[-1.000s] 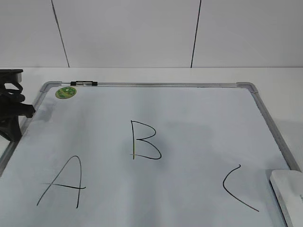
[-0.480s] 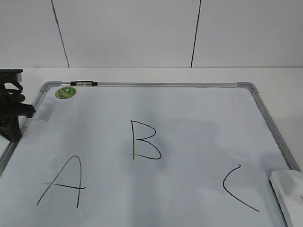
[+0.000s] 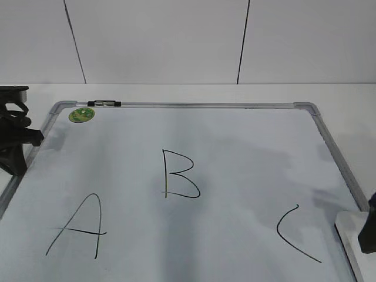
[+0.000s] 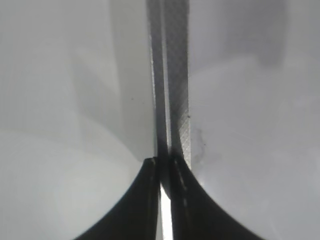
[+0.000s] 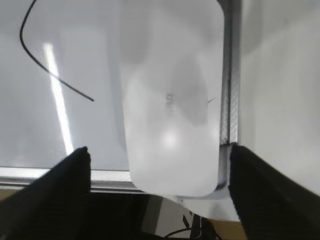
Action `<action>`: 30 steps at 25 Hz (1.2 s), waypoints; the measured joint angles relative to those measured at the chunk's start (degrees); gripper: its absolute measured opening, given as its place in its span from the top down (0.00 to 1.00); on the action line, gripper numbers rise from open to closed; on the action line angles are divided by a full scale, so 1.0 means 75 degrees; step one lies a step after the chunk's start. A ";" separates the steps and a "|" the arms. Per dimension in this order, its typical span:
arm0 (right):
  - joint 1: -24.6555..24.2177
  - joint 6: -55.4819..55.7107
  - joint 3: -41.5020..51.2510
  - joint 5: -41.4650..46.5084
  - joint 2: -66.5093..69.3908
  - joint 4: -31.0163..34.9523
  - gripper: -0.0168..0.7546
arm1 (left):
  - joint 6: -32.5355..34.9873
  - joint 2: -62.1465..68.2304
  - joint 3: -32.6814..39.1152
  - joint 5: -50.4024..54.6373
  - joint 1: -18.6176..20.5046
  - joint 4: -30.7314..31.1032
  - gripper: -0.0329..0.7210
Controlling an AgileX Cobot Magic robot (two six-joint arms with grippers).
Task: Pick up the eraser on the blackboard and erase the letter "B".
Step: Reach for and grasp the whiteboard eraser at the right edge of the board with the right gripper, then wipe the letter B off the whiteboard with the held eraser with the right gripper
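Observation:
The blackboard is a white board in a grey frame, lying flat on the table. The black letter "B" is drawn near its middle. The white eraser lies at the board's near right corner; it fills the right wrist view. My right gripper is open, its two black fingers wide on either side of the eraser's near end; one finger shows at the exterior view's right edge. My left gripper is shut and empty over the board's left frame.
A black "A" is at the board's near left and a black "C" at its near right. A black-and-clear marker lies on the far frame next to a round green sticker. White wall panels stand behind.
My right gripper has come into the exterior view at the right edge, down over the eraser. Its shadow has spread over the board's right side. The left arm has stayed put.

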 joint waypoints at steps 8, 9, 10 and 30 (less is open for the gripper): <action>0.0000 0.0000 -0.0043 -0.0441 0.0804 -0.0144 0.12 | 0.0000 0.0000 0.0000 0.0000 0.0000 0.0000 0.93; 0.0000 0.0000 -0.0043 -0.0483 0.0869 -0.0178 0.12 | 0.0000 0.0000 0.0000 0.0000 0.0000 0.0000 0.93; 0.0000 0.0000 -0.0043 -0.0523 0.0933 -0.0208 0.12 | 0.0000 0.0000 0.0000 0.0000 0.0000 0.0000 0.93; 0.0000 -0.0028 -0.0043 -0.0996 0.1186 -0.0122 0.12 | 0.0000 0.0000 -0.0016 0.0012 0.0000 0.0000 0.93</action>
